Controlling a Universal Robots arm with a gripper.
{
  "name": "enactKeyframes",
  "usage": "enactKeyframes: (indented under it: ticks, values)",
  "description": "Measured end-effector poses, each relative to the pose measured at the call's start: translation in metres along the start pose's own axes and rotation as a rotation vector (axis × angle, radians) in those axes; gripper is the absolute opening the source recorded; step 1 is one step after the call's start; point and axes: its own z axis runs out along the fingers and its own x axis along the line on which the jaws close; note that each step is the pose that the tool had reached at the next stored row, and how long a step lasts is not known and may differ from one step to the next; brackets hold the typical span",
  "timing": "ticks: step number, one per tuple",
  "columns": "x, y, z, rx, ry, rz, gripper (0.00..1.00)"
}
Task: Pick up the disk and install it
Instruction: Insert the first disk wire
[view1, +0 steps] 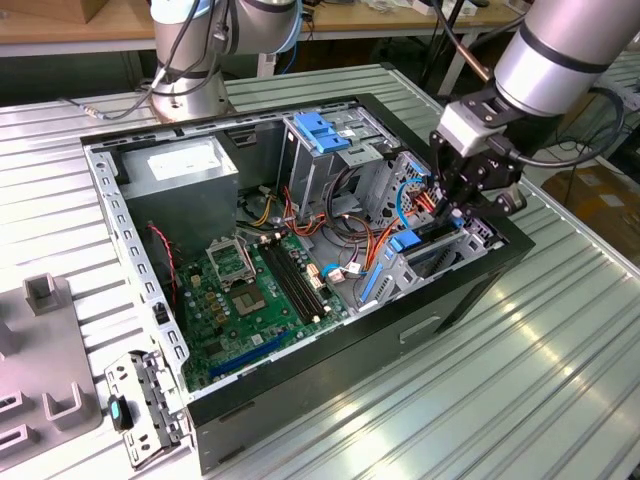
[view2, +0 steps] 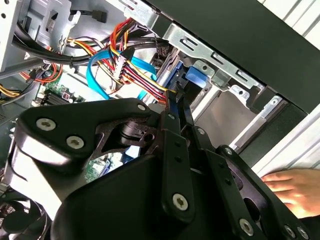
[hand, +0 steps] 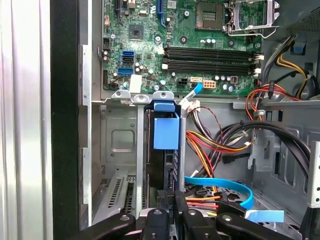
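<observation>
the disk (hand: 166, 150) stands on edge in a metal bay (hand: 120, 145) of the open computer case (view1: 480, 275), near the front wall; only its dark edge and blue plastic carrier tab (hand: 166, 131) show in the first wrist view. gripper (hand: 172, 212) sits directly above that edge, fingers (view2: 175, 130) drawn close, though whether they pinch the disk's upper rim is unclear. in the exterior view the gripper is down inside the case at its right end, beside red and blue cables (view1: 415, 200).

I can't tell whether the claw (view1: 455, 212) is gripping anything; its tips sink among cables. The disk (hand: 167, 165) sits edge-on, label hidden. A hand (view2: 295, 190) is cut off by the second wrist view's edge.
</observation>
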Motion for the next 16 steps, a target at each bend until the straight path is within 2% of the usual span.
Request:
enactKeyframes:
  ticks: [11, 16]
  values:
    - [0.0002, 0.0002, 0.0032, -0.0024, 0.0018, 0.000, 0.17]
    - [-0.0003, 0.0000, 0.0007, -0.0023, 0.0016, 0.002, 0.17]
